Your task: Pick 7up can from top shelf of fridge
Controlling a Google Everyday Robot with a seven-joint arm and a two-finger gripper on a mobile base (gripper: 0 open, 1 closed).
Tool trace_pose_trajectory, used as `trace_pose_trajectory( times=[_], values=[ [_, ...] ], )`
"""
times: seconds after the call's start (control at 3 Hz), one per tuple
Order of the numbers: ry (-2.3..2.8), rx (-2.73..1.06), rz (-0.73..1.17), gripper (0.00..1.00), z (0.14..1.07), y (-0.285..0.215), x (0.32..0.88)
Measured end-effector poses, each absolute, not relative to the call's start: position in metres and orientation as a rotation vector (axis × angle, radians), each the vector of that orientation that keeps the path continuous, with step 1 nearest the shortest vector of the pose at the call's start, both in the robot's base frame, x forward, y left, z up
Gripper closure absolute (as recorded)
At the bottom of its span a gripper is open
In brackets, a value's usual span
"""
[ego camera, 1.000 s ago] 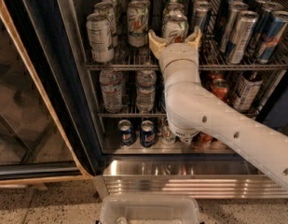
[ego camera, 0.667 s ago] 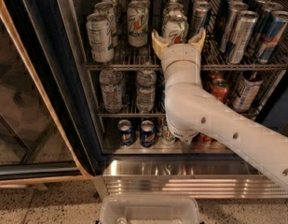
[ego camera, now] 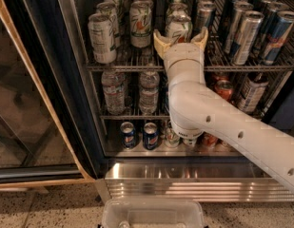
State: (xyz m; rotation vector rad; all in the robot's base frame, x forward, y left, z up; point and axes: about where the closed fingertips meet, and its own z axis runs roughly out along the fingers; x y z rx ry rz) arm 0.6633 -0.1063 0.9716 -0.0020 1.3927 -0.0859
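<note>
Over the last second the cream-coloured two-finger end effector (ego camera: 181,36) on the white arm has advanced a short way inward toward the top shelf (ego camera: 122,66), a chrome wire rack with a front rail. It has kept its heading on the same target throughout. That target is the white-silver 7up can with green logo and silver top (ego camera: 179,26), which stands upright at the front rail of the top shelf, in the front row. A taller 7up can of the same kind (ego camera: 140,23) and a plain white can with grey text (ego camera: 102,37) stand to one side, and slim blue-silver cans (ego camera: 275,34) stand to the other. The fingers (ego camera: 159,42) are spread apart, one showing on each side of the can's lower body, and nothing is gripped. The can has not moved or tilted. The fingertips appear to flank the can, but this view does not settle whether they have passed its sides or stop just in front of it. The approach is therefore judged nearly complete and the grasp not yet made. The next step probably requires a small further advance, then closing on the can, then a withdrawal clear of the rail and the dark frame of the glass-door fridge (ego camera: 56,56). Neighbouring cans stand close by, so a sideways drift risks knocking one.
</note>
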Motion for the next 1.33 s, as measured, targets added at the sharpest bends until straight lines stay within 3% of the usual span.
trace_pose_trajectory(
  times=[0.33, 0.67, 1.33],
  values=[
    [1.397, -0.016, -0.071, 0.23, 0.9721, -0.1035, 0.6714],
    [1.4, -0.022, -0.056, 0.36, 0.9725, -0.1, 0.6752],
    [1.4, -0.022, -0.056, 0.82, 0.9725, -0.1, 0.6752]
  ],
)
